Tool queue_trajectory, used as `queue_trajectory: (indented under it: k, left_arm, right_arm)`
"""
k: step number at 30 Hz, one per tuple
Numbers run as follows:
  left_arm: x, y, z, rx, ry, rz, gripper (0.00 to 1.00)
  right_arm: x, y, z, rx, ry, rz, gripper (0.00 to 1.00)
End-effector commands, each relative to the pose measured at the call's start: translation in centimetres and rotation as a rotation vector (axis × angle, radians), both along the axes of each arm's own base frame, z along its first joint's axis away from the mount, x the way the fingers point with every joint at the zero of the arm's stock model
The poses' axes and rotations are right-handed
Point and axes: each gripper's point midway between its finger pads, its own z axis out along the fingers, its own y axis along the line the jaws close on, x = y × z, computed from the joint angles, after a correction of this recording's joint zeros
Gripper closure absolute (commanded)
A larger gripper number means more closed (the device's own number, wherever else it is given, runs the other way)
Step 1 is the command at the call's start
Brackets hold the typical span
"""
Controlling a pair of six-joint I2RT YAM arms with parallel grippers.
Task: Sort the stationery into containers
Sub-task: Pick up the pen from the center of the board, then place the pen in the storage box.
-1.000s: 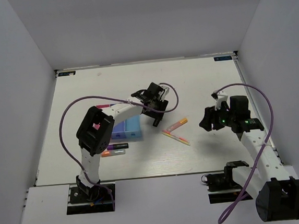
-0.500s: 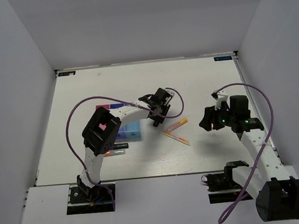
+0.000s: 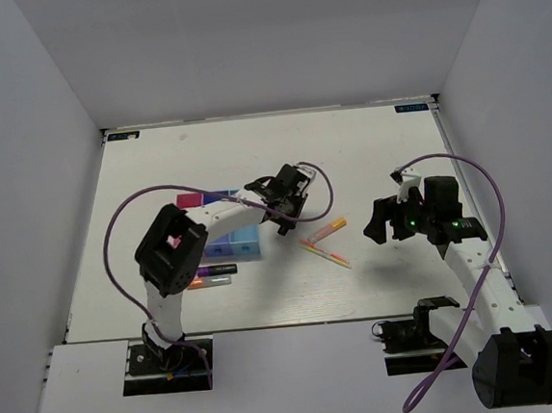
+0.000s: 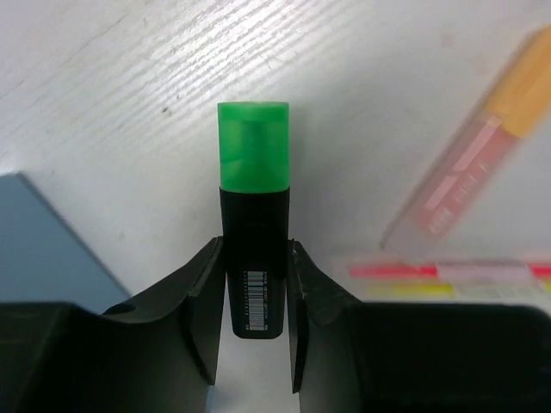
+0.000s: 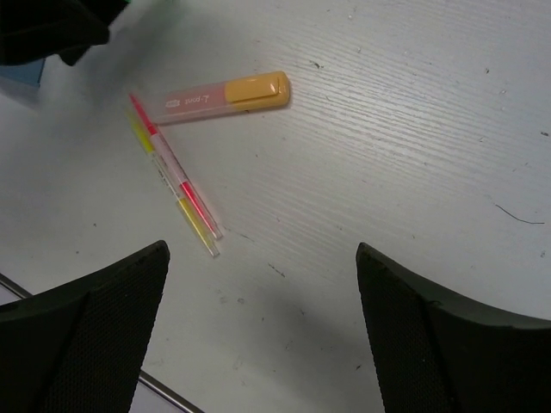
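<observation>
Here, a white, wood-grained surface [image 3: 368, 150] sits boxed in by plain pale walls [image 3: 262, 43]. The left end effector [image 4: 254, 258] pinches a green-capped marker [image 4: 253, 155] just beside the bins [image 3: 243, 238]. The right end effector [image 5: 260, 254] gapes wide above a highlighter [image 5: 225, 97] and a pen [image 5: 176, 185].

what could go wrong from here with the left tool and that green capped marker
1. The left tool grips the marker only near its tail, most of the length sticking out, so it may pivot or slip when lifted.
2. The highlighter and thin pen lie close beside it; a sideways swing might knock them.
3. A bin corner sits beside the tool; a low move could bump it.
</observation>
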Motion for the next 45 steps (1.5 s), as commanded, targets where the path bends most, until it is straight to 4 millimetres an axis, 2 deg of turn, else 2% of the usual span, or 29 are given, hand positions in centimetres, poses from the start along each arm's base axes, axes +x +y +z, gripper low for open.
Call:
queue_trajectory:
  k: [1, 3, 4, 6, 7, 8, 9, 10, 11, 12, 13, 14, 15, 17, 18, 19, 23, 26, 28, 29, 32, 34, 36, 38, 45]
  left_arm:
    - [-0.8, -1.1, 9.4, -0.219, -0.123, -0.010, 0.96]
    - [-0.6, 0.3, 11.4, -0.280, -0.162, 0.039, 0.97]
    - [-1.4, 1.7, 12.8, -0.319, -0.174, 0.069, 0.98]
    - [-0.6, 3.6, 13.9, -0.355, -0.193, 0.120, 0.98]
    - [-0.8, 4.5, 15.3, -0.370, -0.222, 0.125, 0.98]
    - [-0.4, 6.3, 15.5, -0.361, -0.245, 0.167, 0.98]
    - [0.0, 8.3, 15.2, -0.325, -0.245, 0.217, 0.98]
    - [0.0, 9.5, 15.4, -0.318, -0.247, 0.244, 0.98]
    - [1.1, 12.9, 15.2, -0.285, -0.246, 0.331, 0.98]
    - [1.1, 14.3, 14.9, -0.268, -0.240, 0.366, 0.98]
    - [1.5, 16.5, 14.2, -0.234, -0.227, 0.423, 0.98]
    - [1.6, 17.4, 13.8, -0.227, -0.216, 0.443, 0.98]
    - [1.8, 20.2, 12.8, -0.190, -0.209, 0.513, 0.98]
    - [1.8, 21.8, 12.2, -0.170, -0.193, 0.558, 0.98]
    - [1.5, 22.6, 11.1, -0.147, -0.174, 0.574, 0.98]
    - [2.0, 23.8, 11.0, -0.137, -0.191, 0.608, 0.98]
    - [2.3, 25.7, 10.0, -0.116, -0.181, 0.656, 0.97]
    - [2.5, 26.4, 9.3, -0.092, -0.158, 0.658, 0.92]
    - [2.2, 26.7, 8.5, -0.071, -0.135, 0.662, 0.90]
    - [2.3, 26.8, 8.2, -0.070, -0.135, 0.663, 0.82]
    - [2.2, 27.3, 7.5, -0.055, -0.119, 0.675, 0.77]
    - [2.0, 27.3, 6.9, -0.046, -0.099, 0.680, 0.63]
    - [2.1, 27.4, 7.0, -0.046, -0.101, 0.684, 0.48]
    - [2.2, 27.3, 7.6, -0.057, -0.110, 0.684, 0.43]
    - [1.9, 26.5, 10.7, -0.084, -0.184, 0.672, 0.39]
  right_arm:
    - [0.7, 0.1, 2.1, 0.003, -0.056, 0.010, 0.10]
    - [0.7, 0.2, 2.1, -0.001, -0.060, 0.014, 0.10]
    - [0.6, 0.2, 2.0, -0.001, -0.058, 0.015, 0.10]
    - [0.6, 0.3, 2.1, 0.004, -0.059, 0.019, 0.18]
    - [0.6, 0.2, 2.2, 0.004, -0.065, 0.022, 0.22]
    - [0.5, 0.4, 2.0, 0.005, -0.059, 0.030, 0.38]
    - [0.5, 0.5, 2.1, 0.010, -0.057, 0.034, 0.49]
    - [0.5, 0.4, 2.0, 0.010, -0.055, 0.032, 0.60]
    - [0.5, 0.4, 2.0, 0.007, -0.051, 0.031, 0.75]
    - [0.5, 0.4, 2.1, 0.007, -0.052, 0.029, 0.77]
    - [0.5, 0.5, 1.9, 0.008, -0.046, 0.031, 0.77]
    - [0.5, 0.4, 1.9, 0.005, -0.049, 0.027, 0.77]
    - [0.4, 0.5, 1.9, 0.009, -0.048, 0.029, 0.75]
    - [0.5, 0.4, 2.0, 0.010, -0.050, 0.028, 0.72]
    - [0.5, 0.4, 1.9, 0.009, -0.048, 0.026, 0.70]
    - [0.4, 0.4, 1.8, 0.008, -0.045, 0.028, 0.69]
    - [0.5, 0.4, 1.8, 0.005, -0.044, 0.025, 0.62]
    - [0.6, 0.2, 1.6, 0.002, -0.038, 0.021, 0.47]
    - [0.6, 0.3, 1.5, 0.001, -0.035, 0.021, 0.43]
    - [0.6, 0.3, 1.6, 0.002, -0.035, 0.022, 0.41]
    - [0.6, 0.2, 1.6, -0.001, -0.038, 0.018, 0.38]
    - [0.6, 0.2, 1.6, 0.002, -0.036, 0.021, 0.34]
    - [0.5, 0.3, 1.6, 0.004, -0.034, 0.024, 0.32]
    - [0.6, 0.2, 1.7, 0.002, -0.039, 0.021, 0.31]
    - [0.5, 0.3, 1.7, 0.005, -0.037, 0.022, 0.30]
